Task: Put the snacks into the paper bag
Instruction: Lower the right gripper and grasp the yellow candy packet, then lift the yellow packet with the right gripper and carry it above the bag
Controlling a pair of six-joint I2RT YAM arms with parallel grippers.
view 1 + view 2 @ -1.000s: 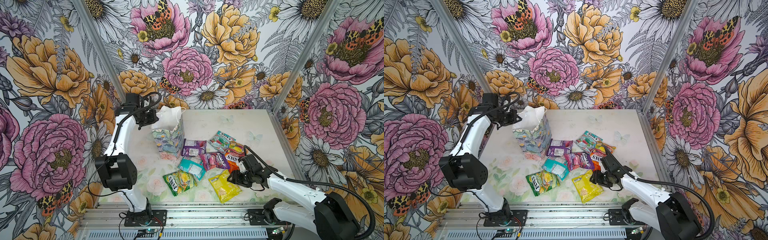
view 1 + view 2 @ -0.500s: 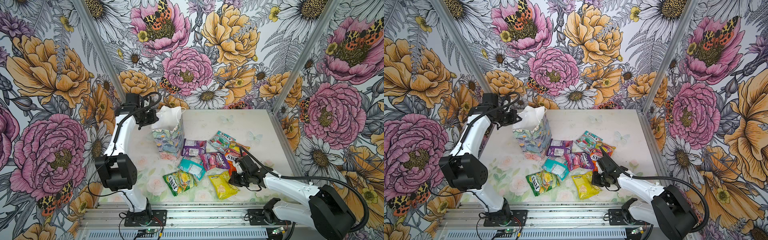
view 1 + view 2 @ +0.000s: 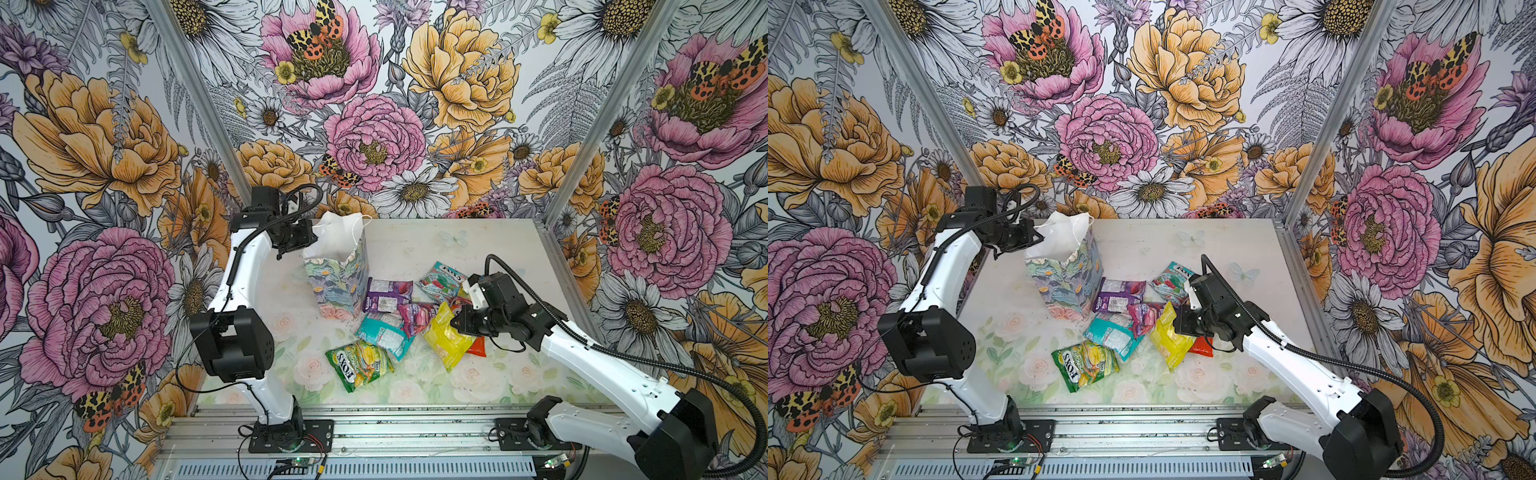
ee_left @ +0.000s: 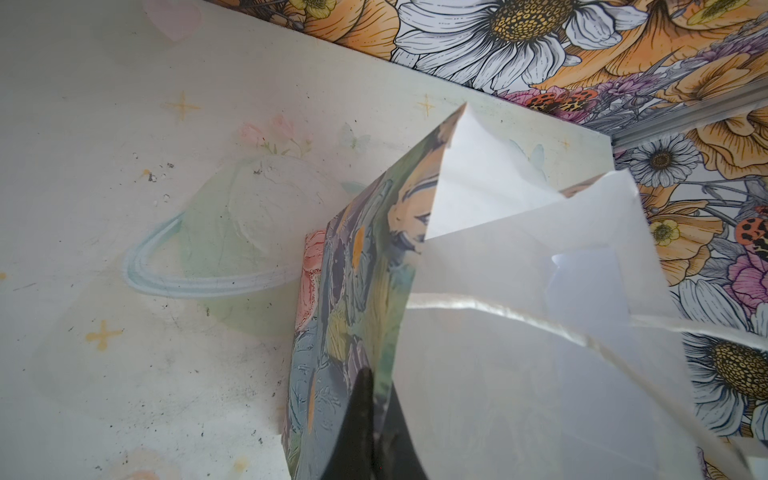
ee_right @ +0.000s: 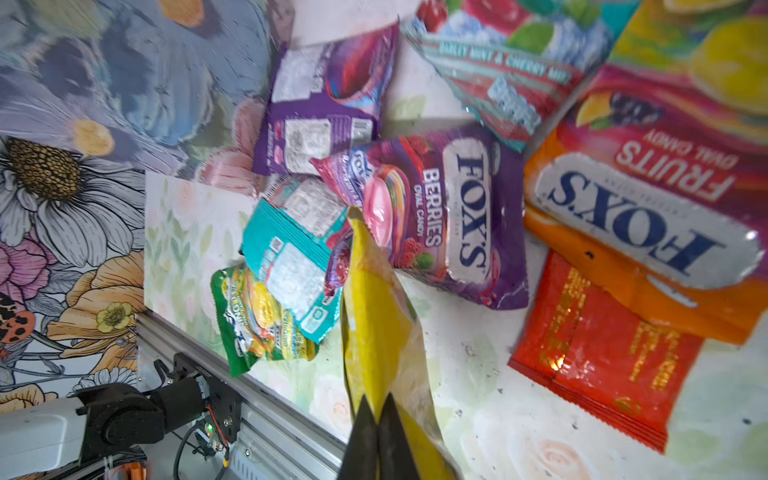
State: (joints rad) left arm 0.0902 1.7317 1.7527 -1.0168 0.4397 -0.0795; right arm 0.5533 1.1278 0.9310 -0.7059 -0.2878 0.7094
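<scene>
tilted downward, right claw [image 5: 376, 402] pinches yellow packet [image 3: 446, 338].

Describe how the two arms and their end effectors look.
The left arm and right arm match: smooth white link shells between bulky black joint housings. A black ribbed cable runs along each. The left end effector and right end effector end in thin, dark, tapered fingers.

Snacks [image 3: 388, 295] right of paper bag [image 3: 336, 286]
</scene>
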